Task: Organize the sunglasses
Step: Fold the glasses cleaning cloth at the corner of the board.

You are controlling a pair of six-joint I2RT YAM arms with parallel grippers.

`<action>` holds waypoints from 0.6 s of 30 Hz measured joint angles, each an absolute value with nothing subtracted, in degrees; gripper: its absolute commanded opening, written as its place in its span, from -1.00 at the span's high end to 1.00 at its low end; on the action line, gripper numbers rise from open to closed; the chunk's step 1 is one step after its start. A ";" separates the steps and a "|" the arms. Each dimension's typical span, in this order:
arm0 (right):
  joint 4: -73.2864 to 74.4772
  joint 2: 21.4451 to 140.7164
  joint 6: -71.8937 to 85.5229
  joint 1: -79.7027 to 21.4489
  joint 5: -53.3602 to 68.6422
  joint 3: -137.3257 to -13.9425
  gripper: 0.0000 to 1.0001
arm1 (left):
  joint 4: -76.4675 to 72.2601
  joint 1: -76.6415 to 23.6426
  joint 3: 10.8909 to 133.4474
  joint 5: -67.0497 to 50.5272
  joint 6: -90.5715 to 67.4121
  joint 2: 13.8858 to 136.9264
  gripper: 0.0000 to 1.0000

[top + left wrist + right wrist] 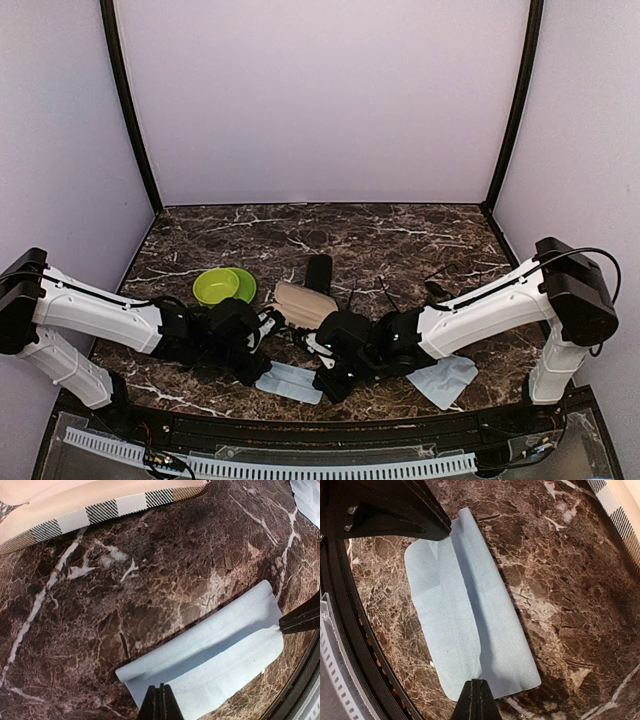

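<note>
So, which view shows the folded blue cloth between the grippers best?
Right wrist: the cloth sits mid-frame, nearly whole, its fold clear. Left wrist shows it large too, but its lower corner is cut off. Top shows it only small.

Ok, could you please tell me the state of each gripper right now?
Left gripper: shut, tips at one end of the folded light blue cloth; grip unclear.
Right gripper: shut, at its other end; grip unclear.

Striped case (100, 507) cut off by top edge in our left wrist view. Thin wires beside right arm (480, 305), perhaps sunglasses (436, 284); too small for us to tell.
</note>
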State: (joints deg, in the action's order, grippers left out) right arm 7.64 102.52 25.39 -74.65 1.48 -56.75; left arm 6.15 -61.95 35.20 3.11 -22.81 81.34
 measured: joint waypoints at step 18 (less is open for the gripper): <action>7.31 102.52 25.39 -74.76 1.72 -56.73 1.00 | 6.94 -62.59 35.20 3.75 -23.00 81.17 1.00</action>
